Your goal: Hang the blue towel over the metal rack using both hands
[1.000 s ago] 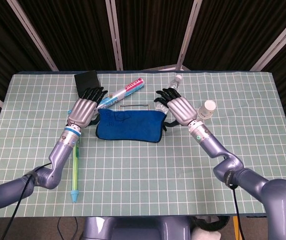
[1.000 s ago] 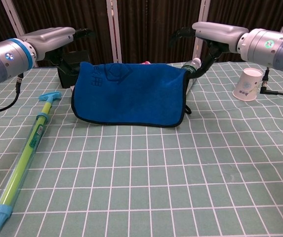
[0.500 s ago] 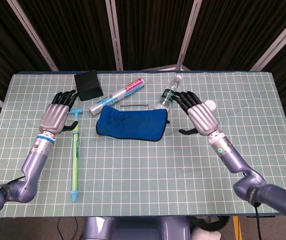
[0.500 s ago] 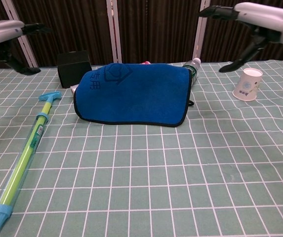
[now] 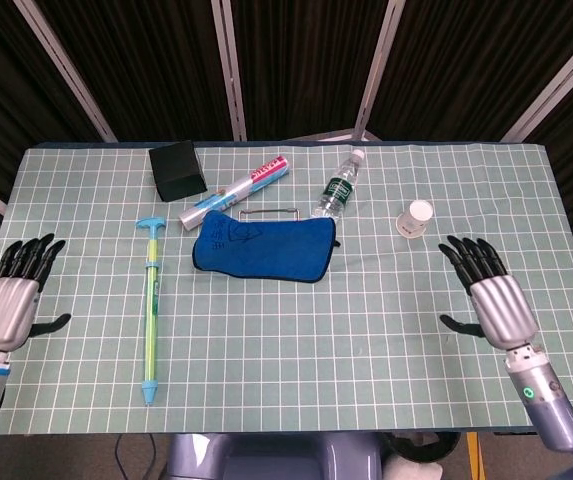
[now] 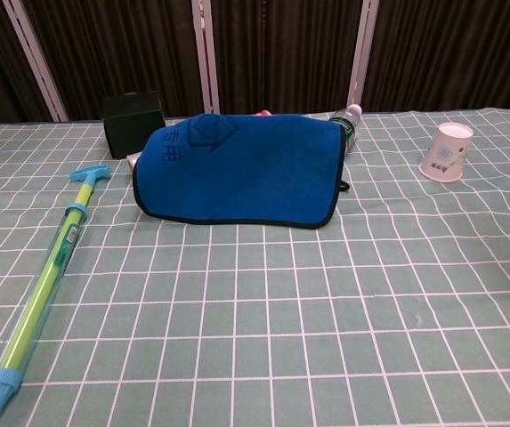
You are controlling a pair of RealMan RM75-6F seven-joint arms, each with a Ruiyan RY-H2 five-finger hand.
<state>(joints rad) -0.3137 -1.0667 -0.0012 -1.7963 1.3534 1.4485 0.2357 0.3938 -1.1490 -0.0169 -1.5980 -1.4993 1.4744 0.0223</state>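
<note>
The green table cover with its white grid (image 5: 366, 330) fills both views; on it, toward the far middle, the blue towel with dark edging (image 6: 241, 173) hangs draped over the thin metal wire rack (image 5: 269, 211), whose far rail shows just behind it in the head view; the long green-and-blue pump-style water squirter (image 5: 149, 310) lies left of the towel, well apart from it. The robot's left hand (image 5: 8, 300) sits at the table's left edge and the right hand (image 5: 491, 296) near the right edge, each with fingers spread and holding nothing. Behind the towel lie a black box (image 5: 177, 169), a white printed tube (image 5: 238, 189), a clear plastic bottle (image 5: 337, 186); a white paper cup (image 6: 446, 151) stands to the right.
</note>
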